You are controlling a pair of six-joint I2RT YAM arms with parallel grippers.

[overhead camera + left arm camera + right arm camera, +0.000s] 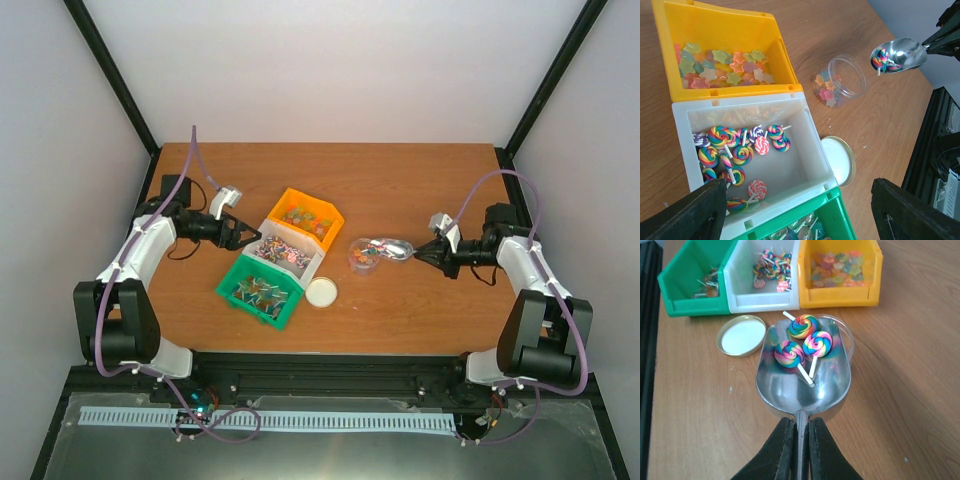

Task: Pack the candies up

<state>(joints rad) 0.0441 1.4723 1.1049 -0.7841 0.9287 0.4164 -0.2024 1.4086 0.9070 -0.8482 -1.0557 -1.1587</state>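
Right pincer (800, 426) is clenched on the handle of the scoop (790, 390), whose bowl holds three candies (817, 343) just ahead of it, just beside the jar (840, 80); left pincer (245, 233) gapes, well left of the jar.

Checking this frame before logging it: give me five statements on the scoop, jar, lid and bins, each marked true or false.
1. The right gripper is shut on the scoop's handle. True.
2. The scoop carries three swirl lollipops. True.
3. The gold lid sits on the jar. False: it lies on the table beside the jar.
4. The star candies lie in the white bin. False: they lie in the yellow bin; the white bin holds lollipops.
5. The left gripper grips a bin. False: it is open, holding nothing.
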